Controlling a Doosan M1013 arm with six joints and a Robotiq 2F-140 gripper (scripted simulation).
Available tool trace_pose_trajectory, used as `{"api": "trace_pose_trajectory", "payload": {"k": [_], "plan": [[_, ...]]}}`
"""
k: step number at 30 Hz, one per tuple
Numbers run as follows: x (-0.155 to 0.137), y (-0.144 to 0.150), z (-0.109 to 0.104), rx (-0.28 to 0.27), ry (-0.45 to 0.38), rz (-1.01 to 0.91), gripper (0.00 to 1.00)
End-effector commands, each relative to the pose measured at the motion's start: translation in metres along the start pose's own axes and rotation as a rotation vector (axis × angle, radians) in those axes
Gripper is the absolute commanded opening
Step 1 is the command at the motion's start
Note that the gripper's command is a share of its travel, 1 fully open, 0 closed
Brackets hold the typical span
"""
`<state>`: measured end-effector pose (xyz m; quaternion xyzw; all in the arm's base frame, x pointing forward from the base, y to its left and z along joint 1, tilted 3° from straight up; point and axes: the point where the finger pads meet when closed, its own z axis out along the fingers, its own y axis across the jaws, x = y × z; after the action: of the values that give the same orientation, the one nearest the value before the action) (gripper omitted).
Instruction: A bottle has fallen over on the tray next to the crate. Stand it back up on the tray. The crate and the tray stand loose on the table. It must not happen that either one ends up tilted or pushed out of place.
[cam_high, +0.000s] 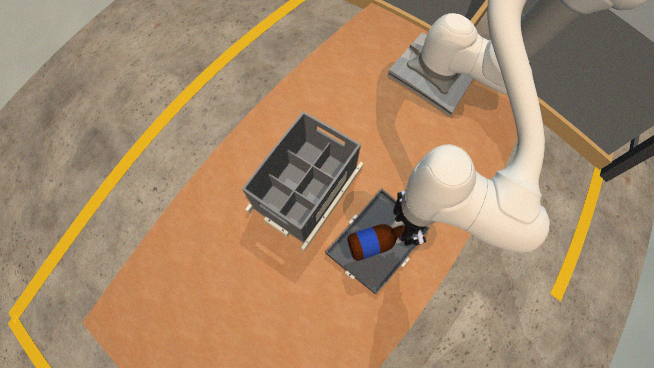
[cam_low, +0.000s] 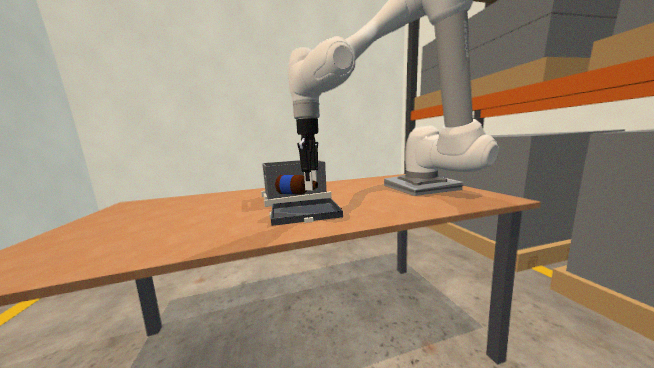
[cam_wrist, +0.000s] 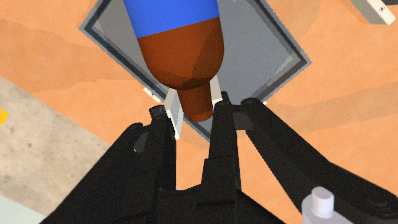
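Bottle (cam_high: 371, 241) (cam_low: 290, 184) (cam_wrist: 182, 47), brown with a blue band around its body, is lying on its side in the air above the tray (cam_high: 367, 275) (cam_low: 290, 218) (cam_wrist: 252, 50). A visible gap separates it from the tray in the exterior view. The Robotiq gripper (cam_high: 404, 232) (cam_low: 311, 183) (cam_wrist: 196, 92) points downward, its jaws pinching the bottle's neck, with one pale pad (cam_low: 308, 185) (cam_wrist: 174, 112) on either side of it. In the exterior view the neck points right and the base of the bottle points left.

The tray, dark grey and shallow, rests flat on the orange-brown surface (cam_high: 200, 250) (cam_low: 175, 235) (cam_wrist: 350, 150), with small white blocks (cam_high: 350, 274) (cam_low: 308, 219) (cam_wrist: 151, 94) at its sides. The grey crate (cam_high: 272, 212) (cam_low: 293, 167) stands upright on the far side of the tray in the exterior view, and to its left in the top view, near but apart from it. Six compartments divide the crate, and a long white strip (cam_high: 332, 206) (cam_low: 297, 199) runs along the side facing the tray. In the exterior view the white arm (cam_high: 525, 100) (cam_low: 453, 70) rises from a grey base plate (cam_high: 451, 109) (cam_low: 415, 190) at the far right of the surface.
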<state>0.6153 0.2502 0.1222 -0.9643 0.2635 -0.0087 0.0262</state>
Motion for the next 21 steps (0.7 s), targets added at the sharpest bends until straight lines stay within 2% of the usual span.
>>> {"api": "trace_pose_trajectory", "payload": {"k": [1,21], "plan": [[0.000,0.000,-0.006,0.000,0.000,0.000,0.10],[0.000,0.000,-0.040,0.000,0.000,0.000,0.10]]}}
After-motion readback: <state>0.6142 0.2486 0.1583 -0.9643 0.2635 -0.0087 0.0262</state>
